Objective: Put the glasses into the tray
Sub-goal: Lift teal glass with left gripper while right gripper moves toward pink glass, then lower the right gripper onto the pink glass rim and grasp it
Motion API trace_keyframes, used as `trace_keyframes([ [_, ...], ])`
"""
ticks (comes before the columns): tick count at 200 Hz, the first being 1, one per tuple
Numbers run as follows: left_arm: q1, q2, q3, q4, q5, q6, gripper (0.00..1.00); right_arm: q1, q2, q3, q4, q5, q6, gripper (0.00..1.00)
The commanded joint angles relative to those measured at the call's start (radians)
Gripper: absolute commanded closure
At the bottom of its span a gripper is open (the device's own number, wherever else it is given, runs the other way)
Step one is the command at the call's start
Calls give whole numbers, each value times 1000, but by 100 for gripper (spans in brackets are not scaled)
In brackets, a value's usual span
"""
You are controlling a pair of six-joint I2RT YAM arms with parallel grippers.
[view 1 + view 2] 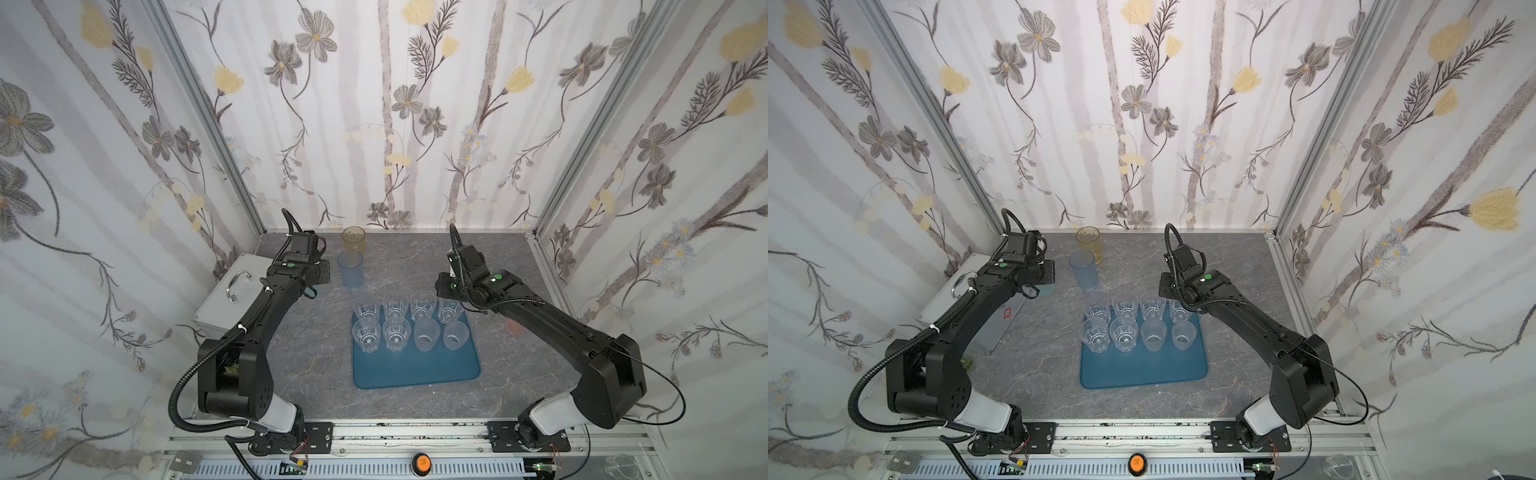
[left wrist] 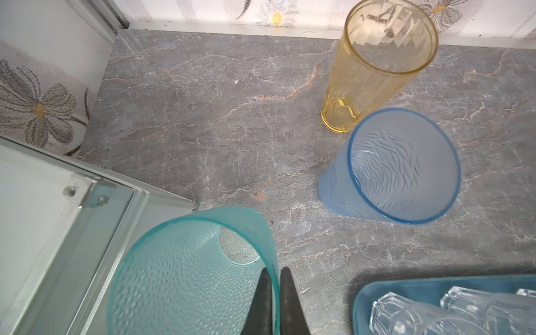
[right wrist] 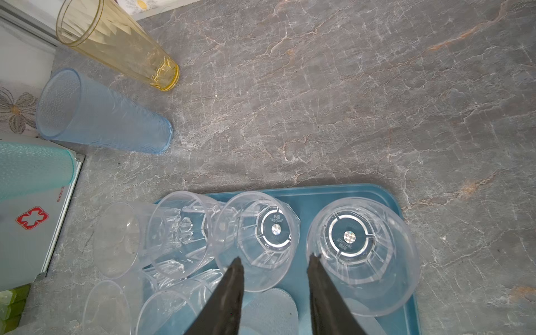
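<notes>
My left gripper (image 2: 274, 271) is shut on the rim of a teal glass (image 2: 188, 272), one finger inside and one outside, beside the silver case. The teal glass (image 1: 1047, 289) peeks out below that wrist in a top view. An amber glass (image 1: 354, 239) and a blue glass (image 1: 350, 270) stand on the table at the back. The teal-blue tray (image 1: 415, 374) holds several clear faceted glasses (image 1: 395, 305) and two frosted white ones (image 1: 427, 333). My right gripper (image 3: 274, 259) hangs open over the tray's back row, holding nothing. A pink glass (image 1: 515, 326) is half hidden behind the right arm.
The silver case (image 1: 220, 299) with a handle lies at the left, close to the teal glass; its red cross (image 3: 32, 217) shows in the right wrist view. The back wall runs just behind the amber glass. A clear cup (image 1: 621, 467) sits beyond the front rail, right.
</notes>
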Motion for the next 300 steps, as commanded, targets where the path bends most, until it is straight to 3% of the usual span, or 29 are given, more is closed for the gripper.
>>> trace_keyframes([
  [1,0,-8,-17,-5,34,-17,100,-2,-14,11,20,32,-7,62],
  [32,0,53,-59,1,45,-18,100,-52,-60,-39,-48,59,-38,62],
  [53,-6,84,-69,10,52,-25,100,-133,-168,-122,-69,48,-50,61],
  [101,-29,75,-77,18,59,-31,100,-363,-352,-270,-124,33,-93,61],
  [159,-31,80,-108,27,49,-38,100,-717,-468,-371,-151,-58,-92,57],
  [188,-32,76,-96,27,53,-31,100,-839,-479,-403,-128,-125,-95,55],
  [239,-32,76,-115,39,60,-36,99,-917,-452,-465,-84,-220,-93,53],
  [300,-36,48,-121,42,74,-45,100,-930,-462,-494,-65,-239,-94,53],
])
